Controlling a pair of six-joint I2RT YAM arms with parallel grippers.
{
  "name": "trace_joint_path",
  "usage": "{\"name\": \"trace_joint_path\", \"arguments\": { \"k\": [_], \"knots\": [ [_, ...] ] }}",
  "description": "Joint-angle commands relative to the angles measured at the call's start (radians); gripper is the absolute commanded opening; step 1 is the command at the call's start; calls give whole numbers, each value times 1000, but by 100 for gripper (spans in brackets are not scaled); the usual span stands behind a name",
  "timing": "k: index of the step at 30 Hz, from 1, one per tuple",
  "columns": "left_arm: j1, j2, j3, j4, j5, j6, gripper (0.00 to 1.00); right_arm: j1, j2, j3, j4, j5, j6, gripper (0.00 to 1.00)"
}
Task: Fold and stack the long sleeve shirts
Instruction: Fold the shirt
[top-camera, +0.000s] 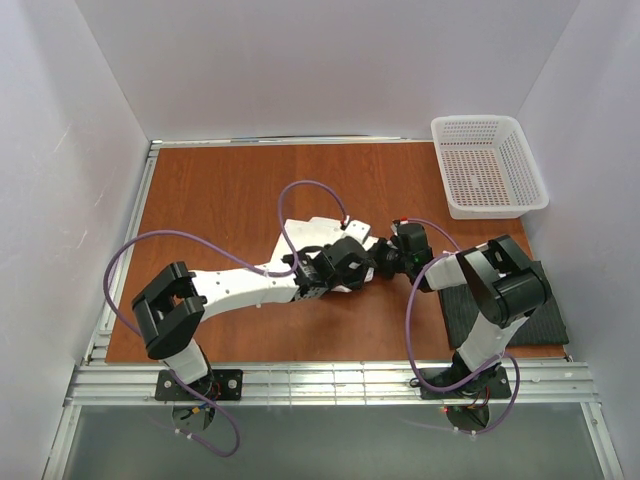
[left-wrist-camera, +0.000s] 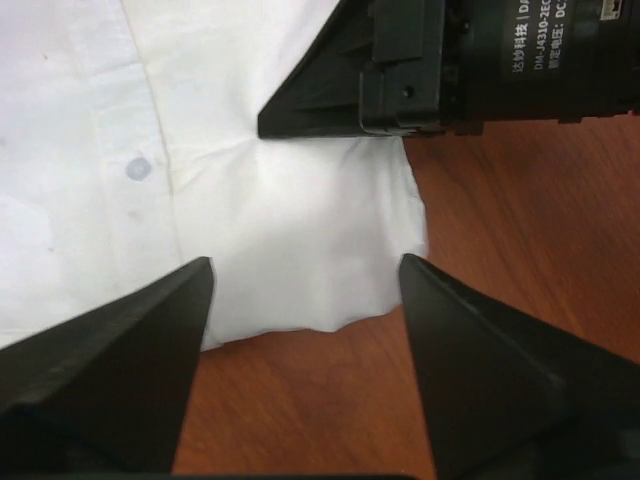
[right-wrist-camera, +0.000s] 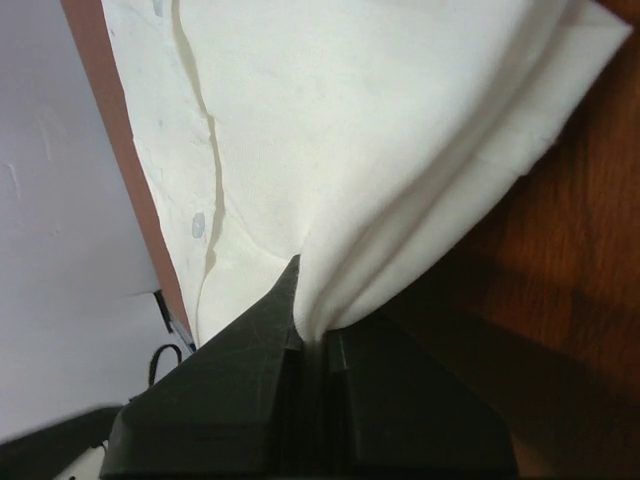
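The dark shirt (top-camera: 545, 325) seems folded at the lower right of the top view; the white shirt (top-camera: 318, 232), in the middle of the tabletop (top-camera: 220, 200), is not yet stacked on it. The right hand (right-wrist-camera: 318, 335) pinches its cloth; the left hand (left-wrist-camera: 305, 262) hangs above, jaws apart.

White print on the black motor housing (left-wrist-camera: 520, 50) reads "达妙科技" and "DM-J4310-2EC".

Reddish-brown table (top-camera: 220, 190), white shirt (top-camera: 315, 231) at centre, dark shirt (top-camera: 548, 322) near right, mesh basket (top-camera: 495, 208) far right
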Motion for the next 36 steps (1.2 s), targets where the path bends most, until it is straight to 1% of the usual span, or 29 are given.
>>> {"name": "trace_joint_path", "arguments": {
  "k": [1,2,3,4,5,6,7,8,9,10,11,12,14,15,16,18,19,20,21,22,25,26,27,28,30,31,33,34,36],
  "knots": [
    [99,-117,67,-90,75,-57,76,-24,-29,71,-151,-61,-170,1],
    [126,-136,65,-110,89,-61,79,-33,-37,83,-227,-65,-236,1],
    [153,-153,62,-119,105,-71,82,-51,-43,98,-264,-73,-267,1],
    [212,-188,55,-126,117,-72,84,-60,-50,108,-295,-76,-296,1],
    [240,-202,43,-138,132,-72,88,-69,-60,118,-370,-82,-334,1],
    [269,-214,33,-146,136,-71,90,-91,-64,141,-409,-94,-399,1],
    [335,-237,26,-155,143,-69,91,-102,-64,158,-444,-103,-442,1],
    [367,-245,1,-158,175,-63,91,-111,-64,177,-541,-114,-480,1],
    [403,-256,-10,-159,191,-58,91,-126,-64,218,-586,-117,-561,1],
    [470,-265,-20,-166,212,-49,91,-134,-58,241,-648,-122,-603,1],
    [504,-286,-46,-169,241,-46,91,-149,-58,264,-750,-122,-641,1],
    [534,-299,-59,-169,252,-42,91,-154,-58,292,-807,-114,-722,1],
    [623,-346,-89,-155,286,-23,91,-169,-75,373,-899,-72,-792,1],
    [678,-360,-121,-147,294,-16,91,-171,-86,402,-994,-53,-848,1],
    [702,-375,-137,-134,298,0,91,-172,-107,469,-1034,-32,-879,1],
    [745,-407,-175,-120,283,11,91,-172,-126,542,-1170,62,-922,1],
    [749,-415,-189,-101,269,14,91,-172,-133,630,-1226,100,-977,1],
    [751,-430,-204,-89,261,14,91,-172,-136,673,-1271,195,-1000,1],
    [756,-434,-230,-81,255,11,91,-172,-135,725,-1364,246,-1025,1],
    [760,-437,-244,-63,255,9,91,-171,-130,814,-1409,343,-1058,1],
    [768,-425,-257,-60,248,23,91,-168,-113,951,-1557,511,-1112,1],
    [768,-427,-255,-63,242,20,91,-157,-115,1032,-1587,609,-1117,1],
    [771,-435,-255,-60,243,20,91,-149,-115,1065,-1607,663,-1120,1],
    [774,-438,-255,-58,241,18,91,-121,-115,1100,-1637,765,-1125,1],
    [783,-440,-257,-57,238,12,92,-81,-104,1201,-1670,868,-1113,1],
    [785,-444,-260,-57,238,9,91,-26,-97,1229,-1696,963,-1108,1],
    [791,-446,-263,-57,237,1,91,42,-69,1267,-1704,1066,-1099,1],
    [794,-450,-263,-60,232,-2,92,108,-54,1267,-1705,1158,-1097,1],
    [802,-454,-263,-66,220,-12,91,156,9,1266,-1710,1202,-1086,1]
  ]
}}
